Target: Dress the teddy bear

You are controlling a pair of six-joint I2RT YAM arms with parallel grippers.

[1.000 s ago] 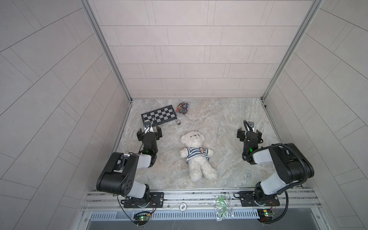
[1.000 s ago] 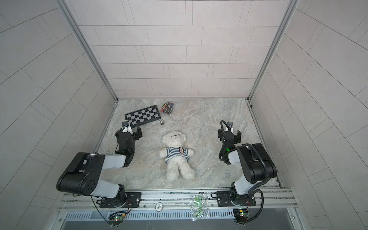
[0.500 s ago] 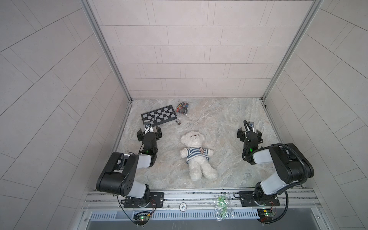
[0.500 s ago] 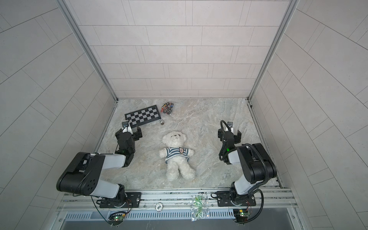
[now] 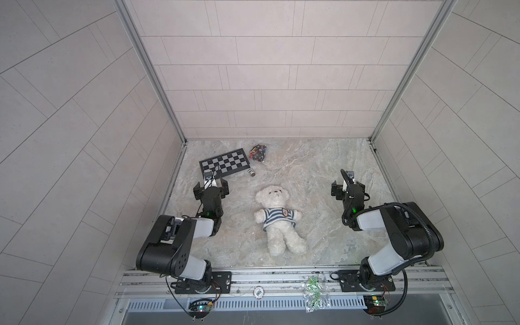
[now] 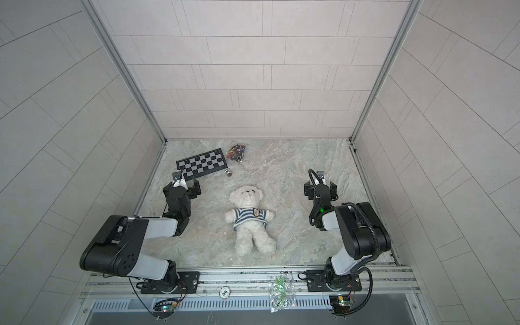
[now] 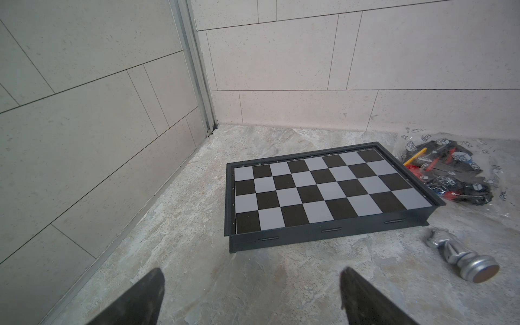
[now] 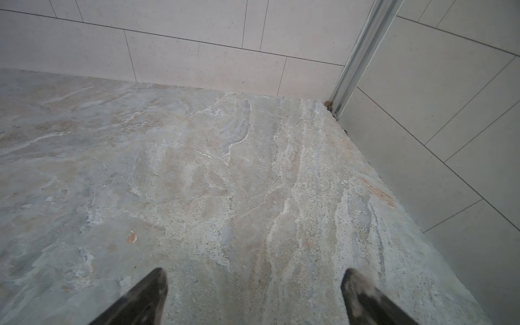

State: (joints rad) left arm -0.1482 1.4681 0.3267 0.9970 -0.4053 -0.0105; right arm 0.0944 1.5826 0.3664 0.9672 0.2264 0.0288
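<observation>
Likely soft, light; pinch an arm of teddy bear (image 5: pixel 277 216) with left gripper (image 5: pixel 211 186) or right gripper (image 5: pixel 348 188), both flanking it, agape, empty.

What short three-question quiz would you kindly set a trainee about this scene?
1. True or false: the teddy bear already wears the striped shirt.
2. What lies right beside the chessboard, toward the back wall? A) a bag of toy bricks B) a cup C) a spoon
3. Fill in: the left pincer and the right pincer both stand ___, holding nothing.
Key: 1 true; 2 A; 3 open.
</observation>
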